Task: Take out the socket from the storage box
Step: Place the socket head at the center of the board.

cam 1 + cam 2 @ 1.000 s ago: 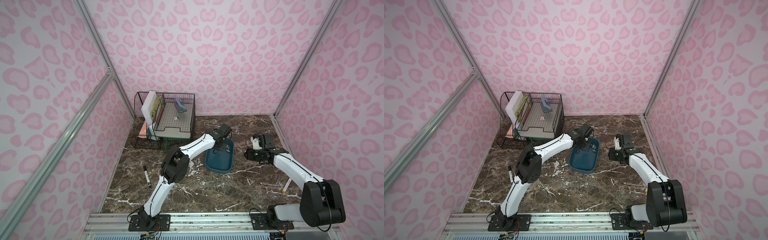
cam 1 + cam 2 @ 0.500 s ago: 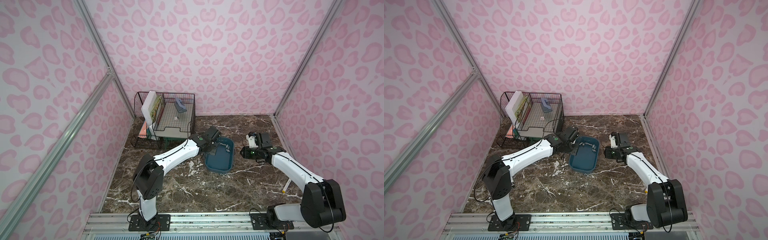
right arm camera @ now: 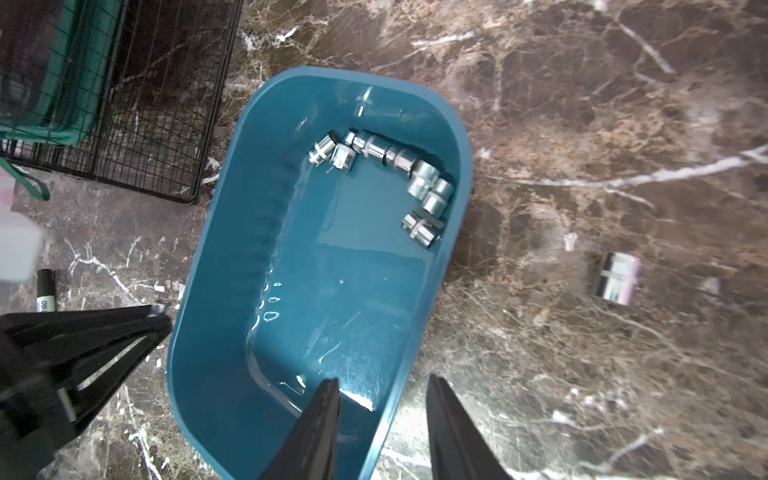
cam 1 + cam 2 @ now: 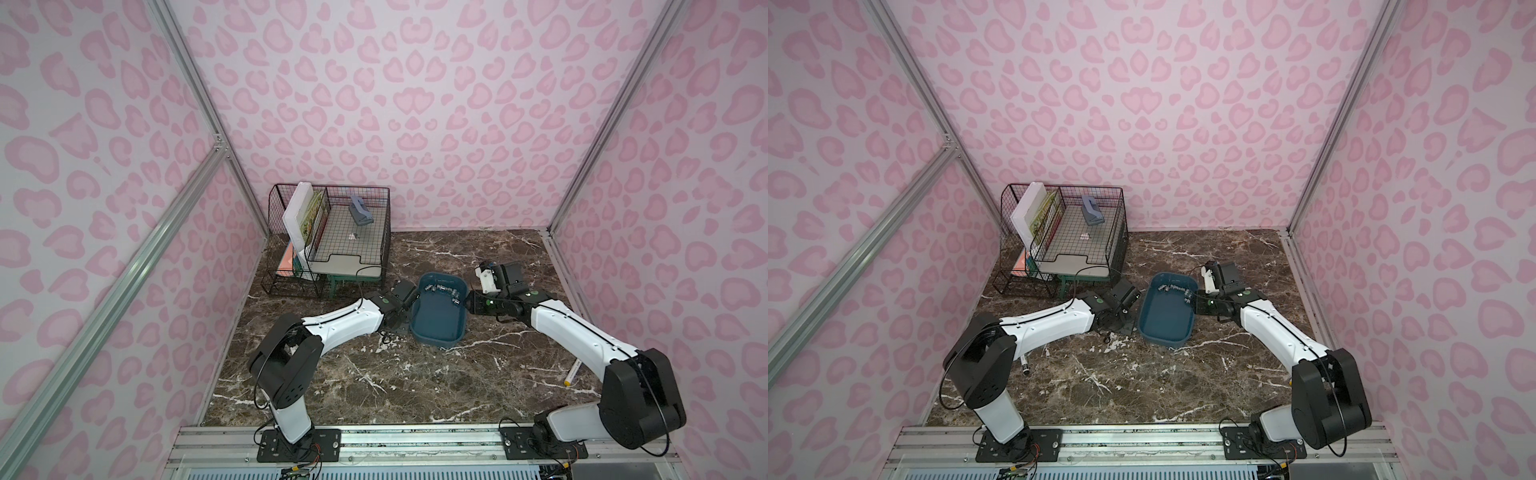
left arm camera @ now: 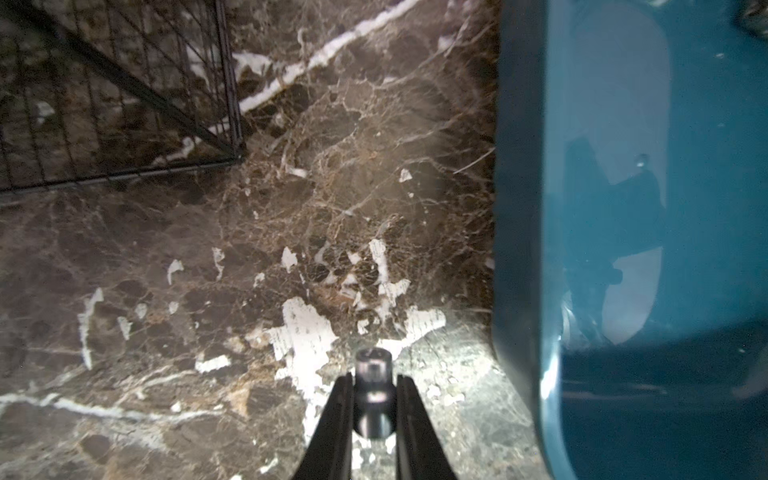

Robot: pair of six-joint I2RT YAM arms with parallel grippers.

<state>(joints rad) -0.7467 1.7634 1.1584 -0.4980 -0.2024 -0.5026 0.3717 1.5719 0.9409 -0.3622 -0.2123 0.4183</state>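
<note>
As the small chrome cylindrical socket point(image 5: 373, 392) appears hard and slippery, the left gripper point(image 5: 374, 377) clamps across its round flanks.

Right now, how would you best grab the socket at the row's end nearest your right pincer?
Pinch the socket across its round barrel, coming straight down: it lies on its side on the floor of the storage box, and the nearby wall would likely block a sideways reach.
</note>
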